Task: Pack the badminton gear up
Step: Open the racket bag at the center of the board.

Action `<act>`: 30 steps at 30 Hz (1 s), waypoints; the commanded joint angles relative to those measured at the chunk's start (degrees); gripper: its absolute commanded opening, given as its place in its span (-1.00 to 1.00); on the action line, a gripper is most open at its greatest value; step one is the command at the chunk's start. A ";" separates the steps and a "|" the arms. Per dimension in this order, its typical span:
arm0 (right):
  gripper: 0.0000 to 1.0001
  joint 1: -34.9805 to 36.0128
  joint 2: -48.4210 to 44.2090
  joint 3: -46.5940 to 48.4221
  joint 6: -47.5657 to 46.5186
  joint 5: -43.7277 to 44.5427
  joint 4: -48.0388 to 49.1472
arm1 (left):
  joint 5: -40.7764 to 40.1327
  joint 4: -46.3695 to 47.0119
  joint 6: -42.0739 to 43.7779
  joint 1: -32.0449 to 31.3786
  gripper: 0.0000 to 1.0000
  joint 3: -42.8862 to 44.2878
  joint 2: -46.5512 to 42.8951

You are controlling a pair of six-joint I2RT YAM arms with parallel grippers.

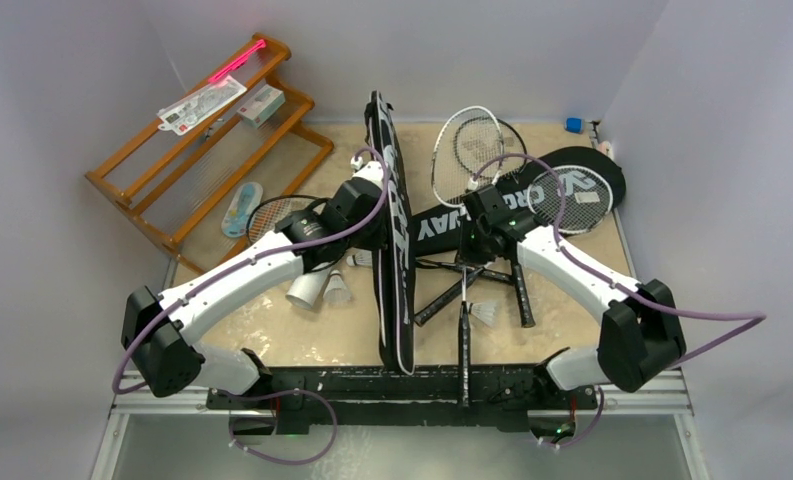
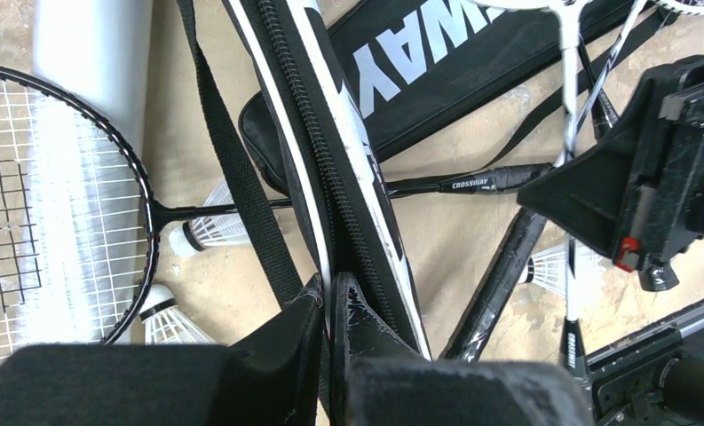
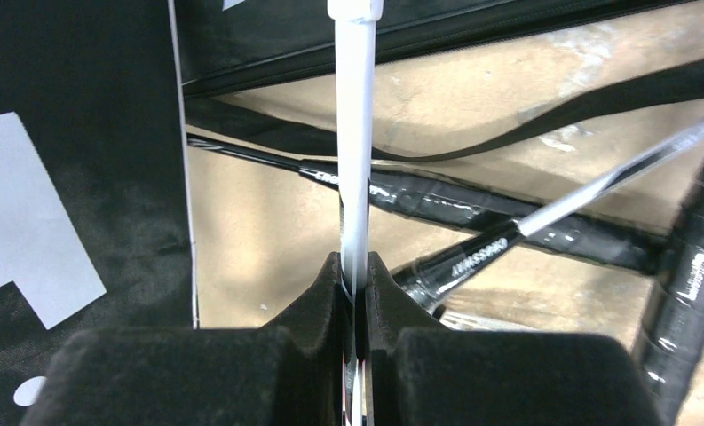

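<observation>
**Both arms grip gear at the middle of the table**

The table (image 1: 272, 340) is strewn with badminton gear. An orange rack (image 1: 112, 190) stands in the far left corner.

There are 2 black bags with white lettering. The upright bag (image 1: 394, 250) stands on its long edge and runs down the middle of the table from the far edge to the near edge. The left fingers (image 2: 332, 297) are clamped together on its zipped rim. The flat bag (image 1: 604, 168) lies toward the far right corner.

A white-silver tube (image 1: 305, 290) lies left of the upright bag, toward the near edge.

The white racket (image 1: 464, 290) lies right of the upright bag, with its head toward the far edge and its black handle at the near edge. The right fingers (image 3: 355, 275) are pinched shut on its thin shaft. A second racket (image 1: 572, 195) rests its head on the flat bag. A third racket (image 1: 272, 215) has its head beside the rack, and its shaft passes the upright bag toward the right. Several black handles cross one another on the table near the right fingers.

3 shuttlecocks lie on the table. 2 are just beside the tube (image 1: 337, 290) (image 1: 359, 260), and 1 is beside the white racket's handle (image 1: 485, 312).

A small carton (image 1: 262, 103) and a card (image 1: 202, 103) sit on the rack.
</observation>
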 commanded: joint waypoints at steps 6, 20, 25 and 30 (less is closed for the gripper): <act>-1.00 -0.88 -3.68 4.63 2.33 7.99 -6.11 | -1.57 -1.09 4.07 0.14 -1.00 3.06 -0.63; -1.00 -1.13 -4.60 2.91 2.43 4.77 -4.14 | -6.59 -7.81 14.07 0.05 -1.00 11.72 -1.43; -1.00 -1.17 -5.71 2.75 1.74 5.57 -5.14 | 0.37 -1.75 8.70 0.05 -1.00 3.18 -0.78; -1.00 -1.24 -4.55 2.60 2.80 8.36 -8.03 | 6.91 3.64 5.16 0.04 -1.00 -2.08 2.32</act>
